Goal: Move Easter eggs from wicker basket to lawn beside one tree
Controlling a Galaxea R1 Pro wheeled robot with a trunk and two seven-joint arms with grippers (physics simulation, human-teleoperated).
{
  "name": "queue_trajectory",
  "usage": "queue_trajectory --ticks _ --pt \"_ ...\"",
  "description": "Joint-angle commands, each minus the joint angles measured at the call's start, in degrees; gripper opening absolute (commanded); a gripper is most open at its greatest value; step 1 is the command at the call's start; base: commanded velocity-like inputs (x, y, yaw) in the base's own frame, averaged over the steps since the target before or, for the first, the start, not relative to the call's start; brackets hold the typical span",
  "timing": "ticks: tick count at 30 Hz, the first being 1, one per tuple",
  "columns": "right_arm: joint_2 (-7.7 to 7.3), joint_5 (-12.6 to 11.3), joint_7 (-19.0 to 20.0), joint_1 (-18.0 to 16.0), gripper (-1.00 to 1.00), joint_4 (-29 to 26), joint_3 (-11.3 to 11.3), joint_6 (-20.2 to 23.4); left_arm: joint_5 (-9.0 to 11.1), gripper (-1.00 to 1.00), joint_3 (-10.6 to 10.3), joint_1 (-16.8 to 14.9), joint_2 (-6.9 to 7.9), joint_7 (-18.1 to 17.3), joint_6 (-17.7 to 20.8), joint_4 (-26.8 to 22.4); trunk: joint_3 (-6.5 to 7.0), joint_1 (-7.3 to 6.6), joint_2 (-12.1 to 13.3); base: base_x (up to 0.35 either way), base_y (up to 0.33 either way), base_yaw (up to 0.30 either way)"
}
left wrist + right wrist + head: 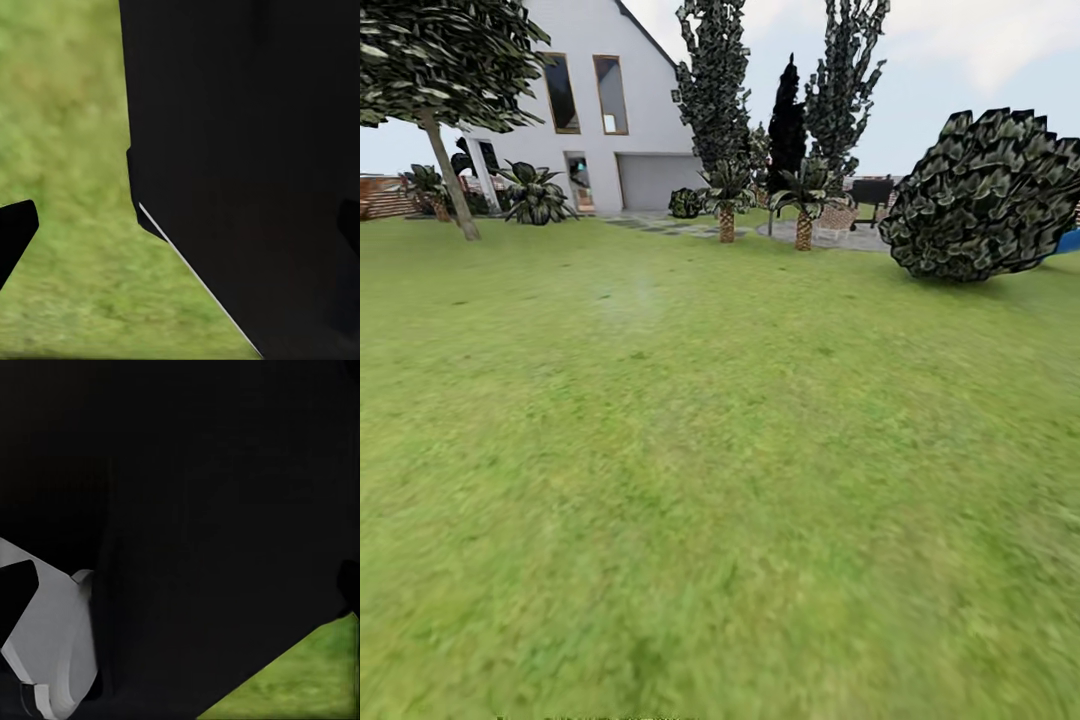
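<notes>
Left gripper: one dark fingertip shows at the edge of the left wrist view and a second dark tip at the opposite edge, set wide apart with nothing between them, so it reads as released. A large black part of the robot's body stands close in front of the camera, with grass beside it. Right gripper: one dark fingertip shows in the right wrist view at one edge and a dark shape against a pale grey robot part at the other; whether it is released or clenched cannot be told. A black body panel covers most of that view, with a corner of grass.

Head view: the lawn spreads broad and green, slightly blurred. A tree with a bare leaning trunk stands far off at the left of the lawn. Beyond it stand a white house with a garage door, two short palms, tall dark columnar trees and a large round bush at the right
</notes>
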Motion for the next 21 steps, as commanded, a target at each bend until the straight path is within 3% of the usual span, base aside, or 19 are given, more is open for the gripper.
queue_trajectory --ticks 1,13,21 --pt "-0.02 0.1 0.0 0.0 1.00 -0.1 0.4 -0.1 0.0 1.00 0.0 0.0 -0.01 0.0 -0.1 0.0 -0.06 0.00 0.0 0.000 0.000 0.280" --pt "-0.04 0.2 0.0 0.0 1.00 -0.2 0.5 -0.1 0.0 1.00 0.0 0.0 -0.03 0.0 -0.1 0.0 -0.16 0.00 0.0 0.000 0.000 0.281" --pt "-0.97 0.2 0.0 0.0 1.00 0.1 0.5 -0.1 0.0 1.00 0.0 0.0 -0.05 0.0 -0.1 0.0 -0.26 0.00 0.0 0.000 0.000 0.280"
